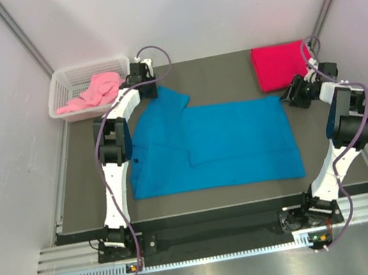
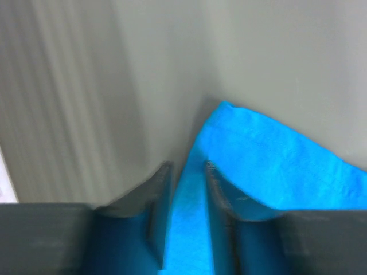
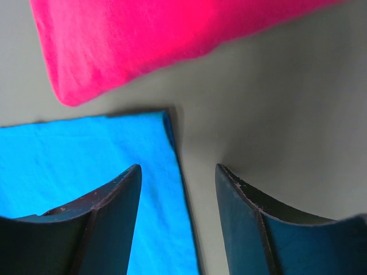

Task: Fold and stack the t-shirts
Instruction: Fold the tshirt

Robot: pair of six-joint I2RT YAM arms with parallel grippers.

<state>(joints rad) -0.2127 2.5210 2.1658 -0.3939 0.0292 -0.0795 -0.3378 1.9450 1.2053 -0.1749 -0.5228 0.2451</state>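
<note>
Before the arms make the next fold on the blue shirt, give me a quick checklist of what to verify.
1. Blue shirt cloth inside the left claw: ok.
2. Left claw clamped tight: not yet, it is still closing.
3. Right claw open astride the blue shirt's corner: ok.
4. Red shirt folded, apart from the blue shirt: ok.
5. Pink shirt in the basket: ok.

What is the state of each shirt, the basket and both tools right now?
Bright blue cloth t-shirt: spread flat, partly folded.
Crimson red cloth t-shirt: folded, far right corner.
White plastic mesh basket: upright, far left corner.
Light pink cloth t-shirt: crumpled inside that basket.
Left tool: astride blue cloth; still closing.
Right tool: open above blue shirt's corner.
</note>
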